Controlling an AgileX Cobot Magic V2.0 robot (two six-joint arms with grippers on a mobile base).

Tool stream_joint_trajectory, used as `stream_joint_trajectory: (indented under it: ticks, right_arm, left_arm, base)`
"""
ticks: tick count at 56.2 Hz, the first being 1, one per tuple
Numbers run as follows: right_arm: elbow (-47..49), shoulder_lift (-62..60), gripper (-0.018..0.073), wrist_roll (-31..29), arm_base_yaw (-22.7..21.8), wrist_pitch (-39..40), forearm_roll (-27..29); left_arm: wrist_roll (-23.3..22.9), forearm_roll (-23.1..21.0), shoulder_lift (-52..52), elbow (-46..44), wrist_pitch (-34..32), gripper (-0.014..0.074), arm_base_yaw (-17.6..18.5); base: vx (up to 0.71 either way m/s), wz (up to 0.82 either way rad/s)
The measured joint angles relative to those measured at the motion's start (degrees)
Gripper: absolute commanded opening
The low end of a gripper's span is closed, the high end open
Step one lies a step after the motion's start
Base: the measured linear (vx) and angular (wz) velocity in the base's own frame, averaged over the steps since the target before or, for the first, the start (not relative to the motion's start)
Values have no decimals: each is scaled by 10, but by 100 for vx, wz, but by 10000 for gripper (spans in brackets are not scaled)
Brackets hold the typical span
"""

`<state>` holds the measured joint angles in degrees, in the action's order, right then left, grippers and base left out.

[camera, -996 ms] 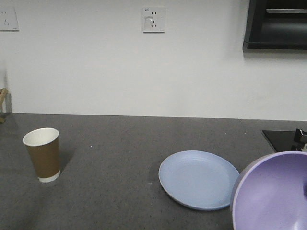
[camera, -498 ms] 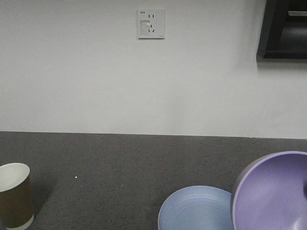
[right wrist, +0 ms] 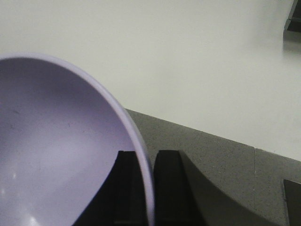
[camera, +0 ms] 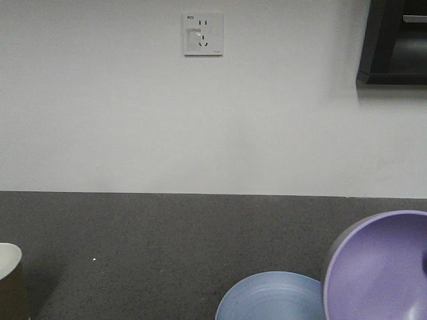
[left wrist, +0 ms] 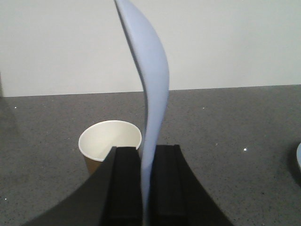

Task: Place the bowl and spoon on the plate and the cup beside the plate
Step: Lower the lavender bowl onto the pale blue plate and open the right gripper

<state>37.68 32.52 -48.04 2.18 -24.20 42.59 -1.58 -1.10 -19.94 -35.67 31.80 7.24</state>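
In the left wrist view my left gripper (left wrist: 147, 153) is shut on the handle of the pale blue spoon (left wrist: 151, 84), which stands up edge-on above the jaws. Behind it the brown paper cup (left wrist: 109, 141) stands upright on the counter. My right gripper (right wrist: 148, 157) is shut on the rim of the lavender bowl (right wrist: 51, 146), one finger inside and one outside. The front view shows the bowl (camera: 380, 270) held tilted at the lower right, just right of the light blue plate (camera: 273, 299) lying on the counter, with the cup (camera: 9, 283) cut off at the lower left.
A dark grey speckled counter (camera: 167, 240) runs back to a white wall with a power socket (camera: 202, 34). A black cabinet (camera: 393, 43) hangs at the upper right.
The front view has shifted: cup, plate and counter have slid down and leftward in frame, and the socket sits further left. The bowl stays held at the lower right.
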Motion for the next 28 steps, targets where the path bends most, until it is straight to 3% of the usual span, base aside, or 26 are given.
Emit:
stream_joint_trajectory:
  ticks: [21,28]
  right_arm:
    - [0,0,-9,0,0,-1,0]
    - [0,0,-9,0,0,0,14]
  left_arm:
    - [0,1,0,0,-3,-6,0]
    - [2,11,0,0,-50,-6,0]
  base:
    - [0,0]
    - [0,0]
